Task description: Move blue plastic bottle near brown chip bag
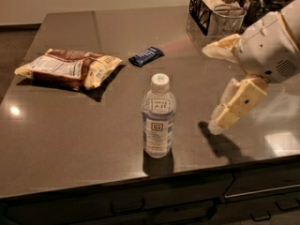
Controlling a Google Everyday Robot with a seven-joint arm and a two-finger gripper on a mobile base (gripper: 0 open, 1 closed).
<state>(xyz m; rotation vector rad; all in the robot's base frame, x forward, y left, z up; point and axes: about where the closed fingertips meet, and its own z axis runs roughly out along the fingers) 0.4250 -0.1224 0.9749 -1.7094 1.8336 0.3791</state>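
Note:
The blue plastic bottle (158,117) stands upright near the front edge of the dark counter, with a white cap and a pale label. The brown chip bag (70,68) lies flat at the left, well apart from the bottle. My gripper (209,89) hangs well above the counter to the right of the bottle, not touching it. Its two cream fingers (236,104) are spread apart and hold nothing.
A small dark-blue snack bar wrapper (146,56) lies behind the bottle. A clear plastic cup (225,22) and a black wire basket (206,6) stand at the back right. The counter's front edge (140,182) runs just in front of the bottle, with drawers below.

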